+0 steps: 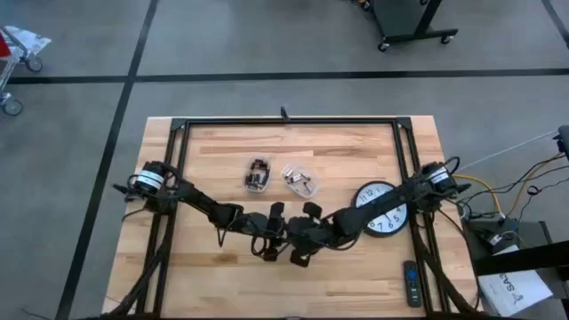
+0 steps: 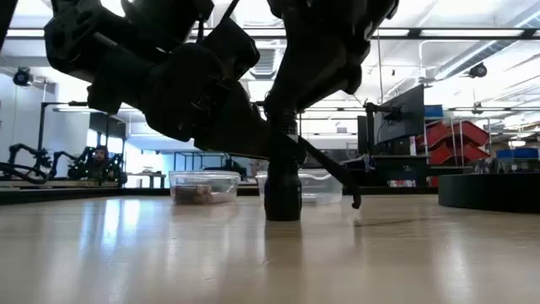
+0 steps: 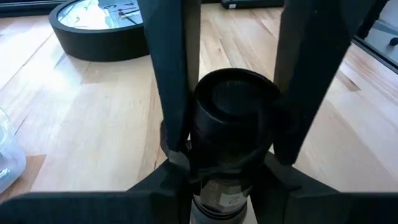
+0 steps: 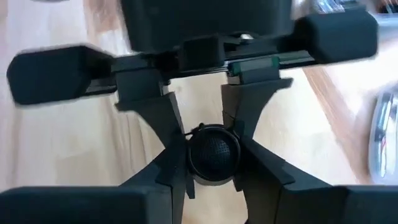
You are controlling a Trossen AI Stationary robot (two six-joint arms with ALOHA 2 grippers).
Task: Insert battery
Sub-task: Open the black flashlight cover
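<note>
A black cylinder (image 2: 283,196) stands upright at the middle of the table, its lower end on the wood. In the left wrist view it shows a round black end (image 3: 233,93) and a paler, labelled part (image 3: 224,200) nearer the camera. My left gripper (image 1: 267,242) and my right gripper (image 1: 300,244) meet over it, both shut on it. In the right wrist view its textured round end (image 4: 213,152) sits between the fingers of both grippers. No loose battery shows. My left gripper pinches the cylinder's black body (image 3: 200,127) between its two fingers, one on each side, coming slantwise down from the table's left. The cylinder stands upright with its lower end (image 2: 283,215) on the table. My right gripper pinches the cylinder just below its textured round end (image 4: 213,167), one finger (image 4: 166,163) on each side. It comes from the table's right, opposite my left gripper. The cylinder stays upright on the table.
Two clear tubs (image 1: 258,175) (image 1: 300,180) with small parts stand just beyond the grippers. A round black wall clock (image 1: 384,210) lies at the right, under my right arm. A dark remote (image 1: 411,283) lies near the right front corner. Bare wood lies at the near side.
</note>
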